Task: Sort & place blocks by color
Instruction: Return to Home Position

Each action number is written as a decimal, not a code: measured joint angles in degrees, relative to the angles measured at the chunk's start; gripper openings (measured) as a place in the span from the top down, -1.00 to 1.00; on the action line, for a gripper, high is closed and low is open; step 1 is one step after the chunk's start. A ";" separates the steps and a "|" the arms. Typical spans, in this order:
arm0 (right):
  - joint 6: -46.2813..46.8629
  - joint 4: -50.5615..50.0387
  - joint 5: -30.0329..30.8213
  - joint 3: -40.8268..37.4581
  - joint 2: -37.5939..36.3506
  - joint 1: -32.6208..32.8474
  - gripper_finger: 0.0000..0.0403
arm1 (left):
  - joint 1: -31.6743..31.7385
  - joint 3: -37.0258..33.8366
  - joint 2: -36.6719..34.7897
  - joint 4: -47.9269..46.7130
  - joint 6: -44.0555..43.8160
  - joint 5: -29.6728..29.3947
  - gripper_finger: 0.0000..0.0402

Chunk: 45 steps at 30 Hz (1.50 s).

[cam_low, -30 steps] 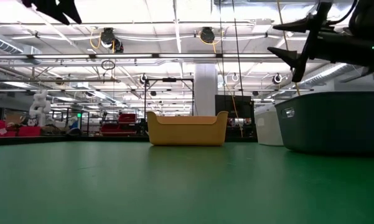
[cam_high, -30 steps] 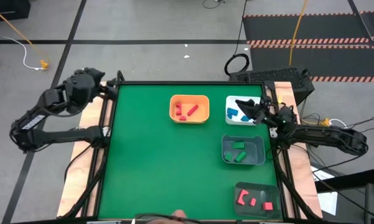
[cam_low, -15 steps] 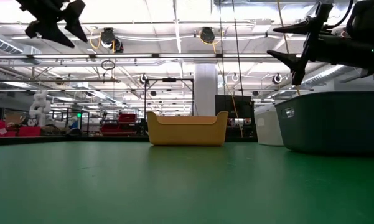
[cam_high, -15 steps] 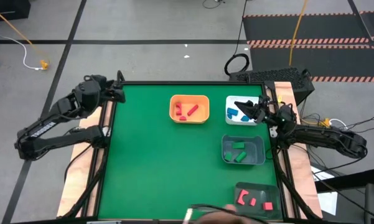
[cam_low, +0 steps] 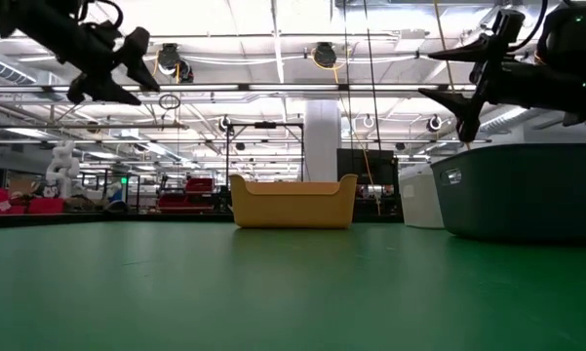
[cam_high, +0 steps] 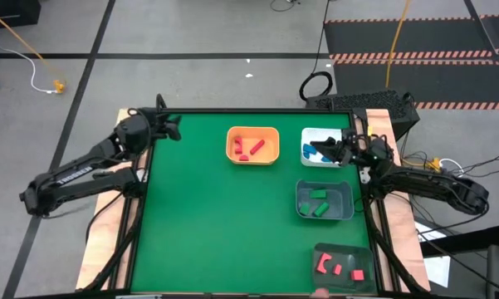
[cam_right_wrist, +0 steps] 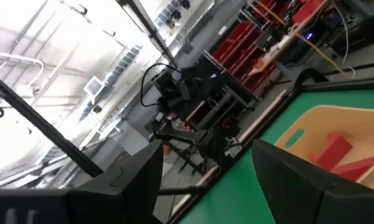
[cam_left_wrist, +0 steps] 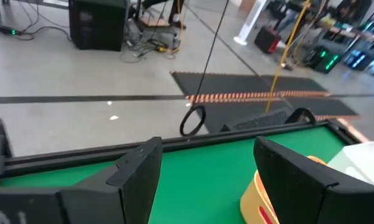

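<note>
The blocks lie in bins on the green table (cam_high: 216, 224). Red ones (cam_high: 251, 148) are in the orange bin (cam_high: 252, 131). Blue ones (cam_high: 309, 153) are in the white bin (cam_high: 307, 137), green ones (cam_high: 318, 202) in the grey bin (cam_high: 302, 208), and more red ones (cam_high: 339, 267) in a dark bin (cam_high: 320, 251). My left gripper (cam_high: 174, 126) (cam_low: 141, 70) (cam_left_wrist: 205, 168) hangs open and empty above the table's far left corner. My right gripper (cam_high: 318, 149) (cam_low: 431, 75) (cam_right_wrist: 205, 168) hangs open and empty over the white bin, partly hiding the blue blocks.
The four bins stand along the table's far and right sides. A raised black frame (cam_high: 232, 111) runs round the table. In the low view the orange bin (cam_low: 293, 201) stands far off and the grey bin (cam_low: 527, 190) close at the right. A person's hand (cam_high: 320, 293) shows at the near edge.
My left gripper has come down and moved from beyond the left edge in over the table's far left corner, rolling as it went; its fingers stay open. My right gripper has turned a little over the white bin. No block has moved.
</note>
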 joint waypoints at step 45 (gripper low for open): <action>-30.60 -14.54 -4.99 -0.05 0.02 -0.81 -0.17 | 0.00 -31.47 0.08 42.62 1.39 17.52 -0.27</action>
